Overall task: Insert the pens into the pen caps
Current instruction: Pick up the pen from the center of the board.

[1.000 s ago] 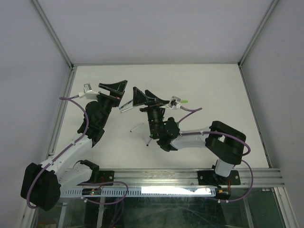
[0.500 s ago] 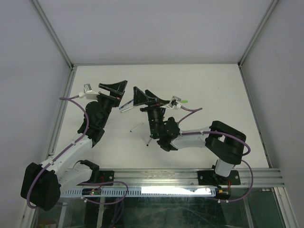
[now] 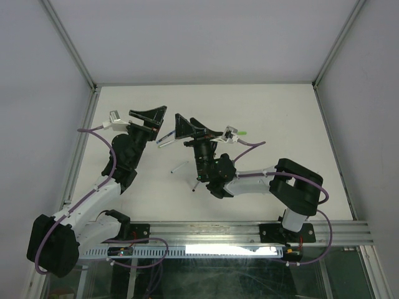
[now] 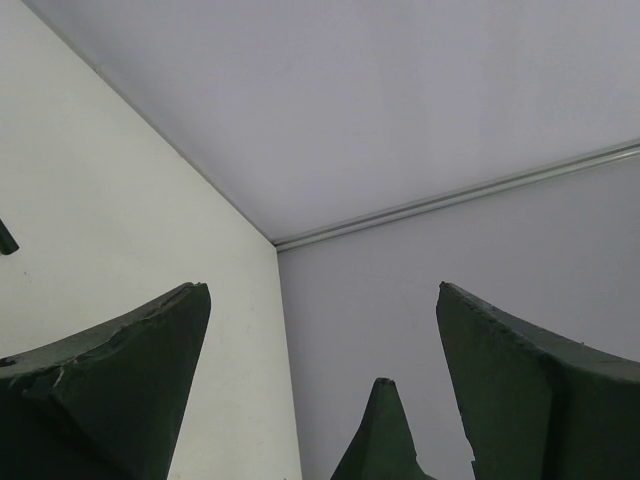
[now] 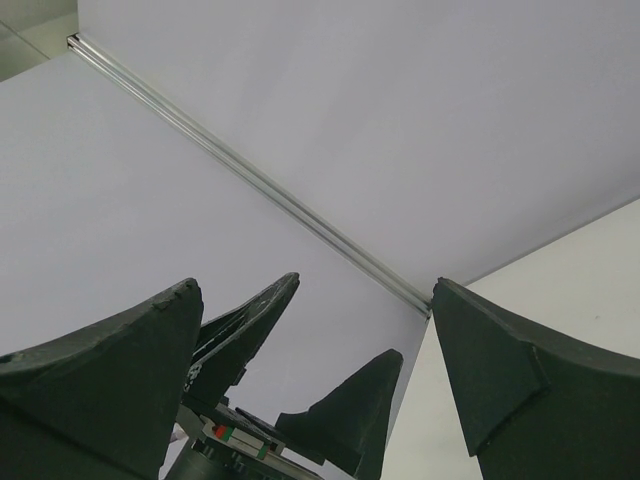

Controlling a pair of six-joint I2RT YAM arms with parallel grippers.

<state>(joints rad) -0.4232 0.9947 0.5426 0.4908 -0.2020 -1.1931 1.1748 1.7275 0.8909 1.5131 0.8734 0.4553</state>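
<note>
Both grippers hang raised above the white table [image 3: 280, 124], tilted up toward the back wall. My left gripper [image 3: 149, 113] [image 4: 320, 290] is open with nothing between its fingers. My right gripper [image 3: 188, 123] [image 5: 315, 285] is open too and holds nothing. The two stand close together, and each wrist view shows the other's fingertips. Two slim pens, one blue and one white, lie on the table between them. A third pen [image 3: 179, 167] lies nearer the front. A thin dark-tipped stick [image 3: 196, 185] pokes out from under the right arm. A small light green piece [image 3: 242, 132] shows beside the right wrist. No other pen caps show.
Grey walls with metal corner rails [image 3: 68, 50] enclose the table on three sides. The aluminium mounting rail [image 3: 249, 230] with both arm bases runs along the near edge. A small dark object [image 4: 5, 238] sits at the left edge of the left wrist view.
</note>
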